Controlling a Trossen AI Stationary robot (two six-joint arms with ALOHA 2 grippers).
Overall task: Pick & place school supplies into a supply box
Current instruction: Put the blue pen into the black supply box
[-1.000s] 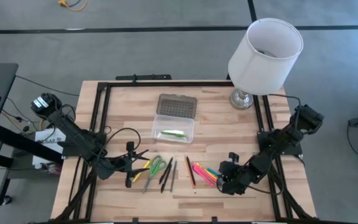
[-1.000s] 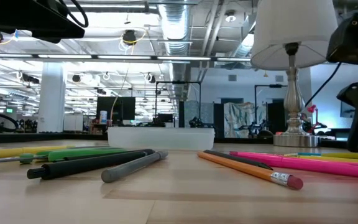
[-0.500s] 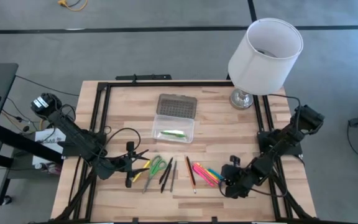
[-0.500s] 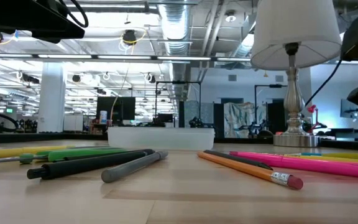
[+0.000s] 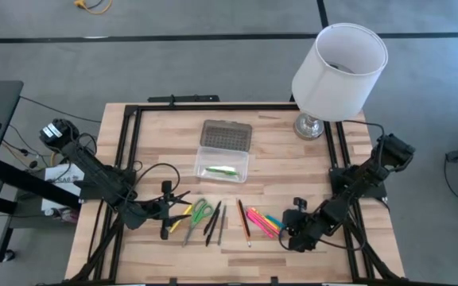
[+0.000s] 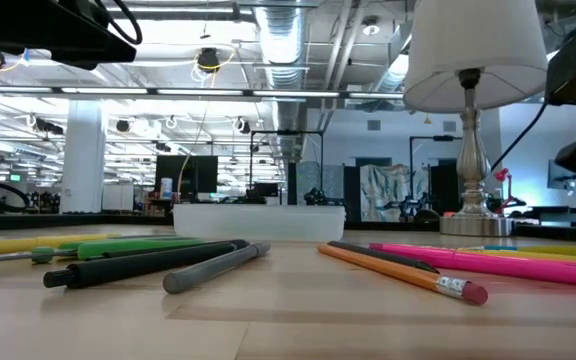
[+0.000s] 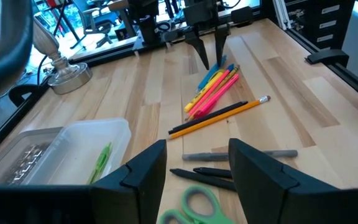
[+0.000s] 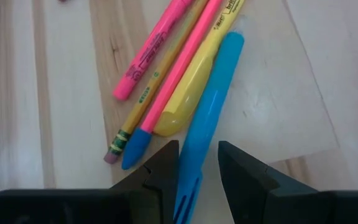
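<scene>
The clear supply box sits mid-table with its grey ribbed lid flipped open toward the far edge; a green highlighter lies inside. Green-handled scissors, dark pens and an orange pencil lie near the front edge. Right of them lies a bunch of pink, yellow and blue pens. My left gripper hovers open just left of the scissors. My right gripper is open and points down, its fingers on either side of the blue pen; I cannot tell if they touch it.
A white lamp stands at the far right corner, its base on the wood. A black frame runs along the table's edges. A yellow marker lies by the left gripper.
My right gripper has shifted slightly over the coloured pens, toward the table's near right. The pens, the scissors and the box lie where they were.
</scene>
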